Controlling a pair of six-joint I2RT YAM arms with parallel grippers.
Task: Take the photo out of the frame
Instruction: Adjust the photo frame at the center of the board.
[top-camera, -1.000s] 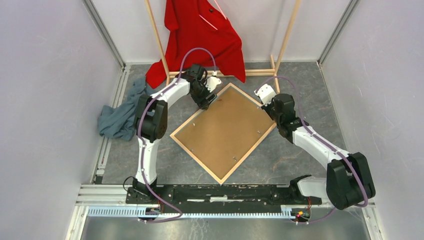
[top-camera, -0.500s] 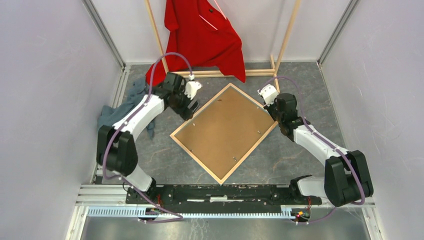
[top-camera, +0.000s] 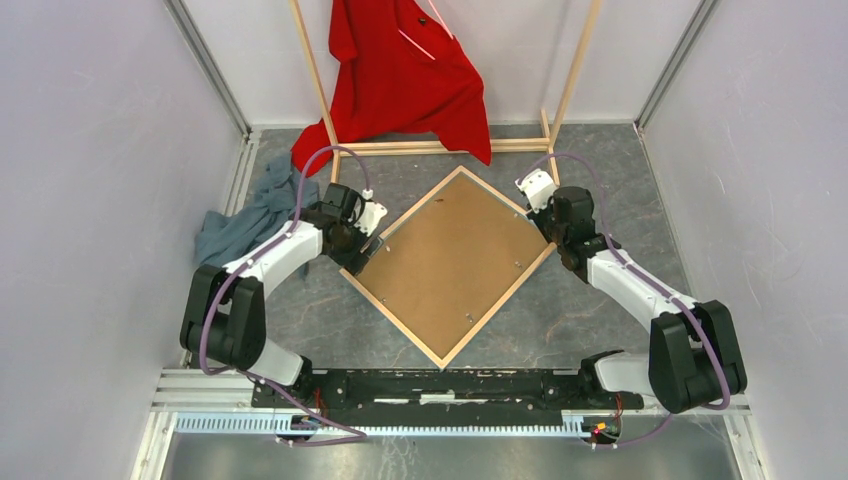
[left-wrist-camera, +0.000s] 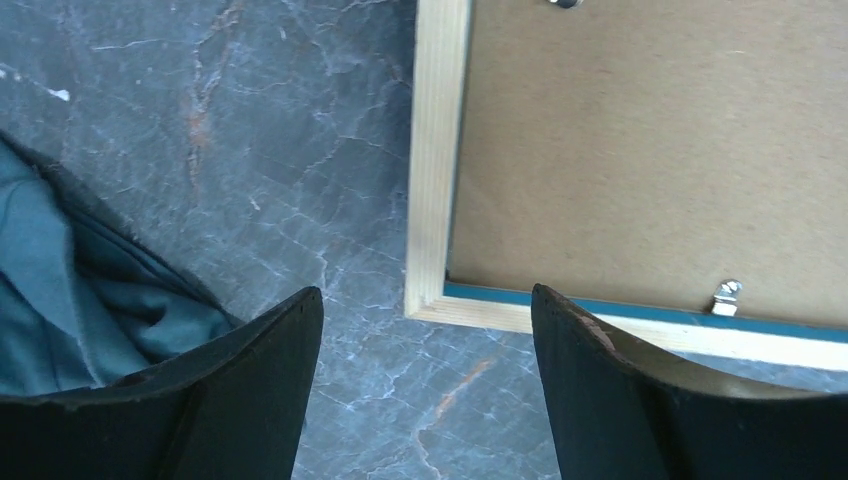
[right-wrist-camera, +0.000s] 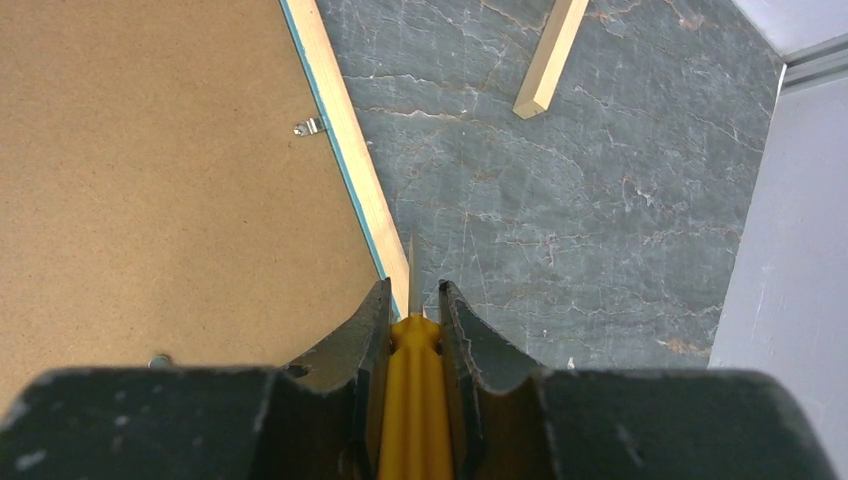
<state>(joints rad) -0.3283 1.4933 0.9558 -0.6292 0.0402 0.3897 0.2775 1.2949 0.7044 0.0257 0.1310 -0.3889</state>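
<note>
The frame (top-camera: 392, 319) lies face down on the grey table, turned like a diamond, with pale wood edges and a thin blue strip (left-wrist-camera: 600, 306) inside them. A brown backing board (top-camera: 450, 262) covers it, held by small metal clips (left-wrist-camera: 727, 296). The photo is hidden under the board. My left gripper (top-camera: 350, 252) hangs open over the frame's left corner (left-wrist-camera: 424, 300), its fingers (left-wrist-camera: 270, 360) apart with the wooden corner showing between them. My right gripper (top-camera: 556, 222) is shut on a yellow-handled screwdriver (right-wrist-camera: 412, 400), whose thin tip sits just outside the frame's right edge (right-wrist-camera: 350, 170).
A wooden clothes rack (top-camera: 567, 75) with a red shirt (top-camera: 405, 70) stands at the back; one of its feet (right-wrist-camera: 548, 55) lies near the right gripper. A grey-teal cloth (top-camera: 240, 225) is heaped left of the frame, close to the left gripper. Walls close in on both sides.
My left arm has swung from the frame's upper-left edge down and leftward to its left corner, jaws still open. The right arm has barely moved.
</note>
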